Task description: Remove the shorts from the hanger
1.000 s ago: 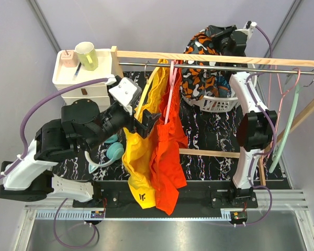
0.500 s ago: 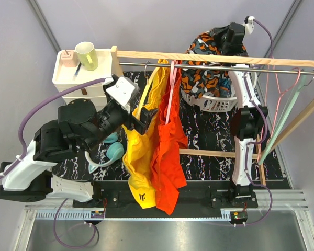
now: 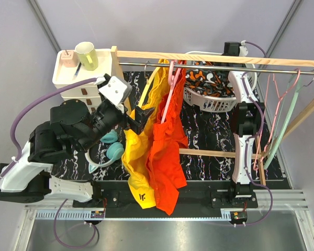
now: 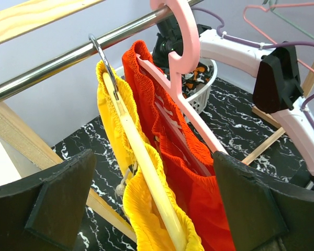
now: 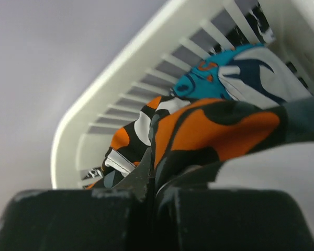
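Note:
The dark grey shorts with orange and white blotches point(image 3: 209, 78) lie in the white basket point(image 3: 220, 106). My right gripper point(image 5: 156, 191) is down in the basket, its jaws shut on a fold of these shorts point(image 5: 209, 130). The blue/teal shorts point(image 5: 235, 73) lie beside them against the basket wall point(image 5: 120, 99). In the top view only the right wrist point(image 3: 231, 49) shows, behind the rail. My left gripper point(image 4: 157, 209) is open, its fingers point(image 4: 47, 209) on either side of the plain yellow shorts point(image 4: 120, 125) on a cream hanger point(image 4: 146, 157).
Plain orange-red shorts point(image 4: 167, 130) hang on a pink hanger point(image 4: 183, 47) next to the yellow ones. The metal rod point(image 3: 225, 65) and wooden bar cross the back. Empty hangers point(image 3: 282, 104) hang at right. White drawers with a green mug point(image 3: 87, 55) and teal headphones point(image 3: 112, 151) are at left.
My right arm has lowered the dark patterned shorts from above the rail down into the basket. My left gripper has shifted slightly away from the hanging yellow shorts.

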Controlling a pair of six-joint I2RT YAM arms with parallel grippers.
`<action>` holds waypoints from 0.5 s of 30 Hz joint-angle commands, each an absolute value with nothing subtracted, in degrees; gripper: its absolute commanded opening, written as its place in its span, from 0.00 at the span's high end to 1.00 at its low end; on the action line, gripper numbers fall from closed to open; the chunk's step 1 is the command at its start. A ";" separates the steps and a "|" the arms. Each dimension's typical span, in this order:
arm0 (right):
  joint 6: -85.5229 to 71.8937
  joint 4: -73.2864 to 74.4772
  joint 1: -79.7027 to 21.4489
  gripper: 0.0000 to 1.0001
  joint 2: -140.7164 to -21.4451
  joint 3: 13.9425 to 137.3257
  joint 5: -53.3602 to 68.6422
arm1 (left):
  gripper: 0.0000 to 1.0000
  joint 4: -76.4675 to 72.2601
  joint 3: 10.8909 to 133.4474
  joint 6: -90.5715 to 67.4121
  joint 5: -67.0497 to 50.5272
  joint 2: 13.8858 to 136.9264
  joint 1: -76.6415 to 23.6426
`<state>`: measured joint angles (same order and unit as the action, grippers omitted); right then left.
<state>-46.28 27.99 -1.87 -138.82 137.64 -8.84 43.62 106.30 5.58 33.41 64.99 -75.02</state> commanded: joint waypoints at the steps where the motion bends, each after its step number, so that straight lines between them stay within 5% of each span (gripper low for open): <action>1: -45.70 38.21 -2.29 0.96 -139.83 143.59 -6.86 | 0.01 41.57 106.17 2.04 32.26 62.58 -74.71; 6: -49.30 47.64 -2.20 0.70 -141.07 146.26 -2.39 | 0.01 42.54 105.38 -2.63 29.62 61.35 -74.71; 12: -50.80 48.08 -3.60 0.52 -136.06 145.46 3.51 | 0.01 44.12 105.82 -8.69 26.63 60.03 -74.79; 15: -48.52 50.97 -5.27 0.36 -131.76 144.15 2.47 | 0.01 44.30 105.38 -11.51 26.19 58.98 -74.79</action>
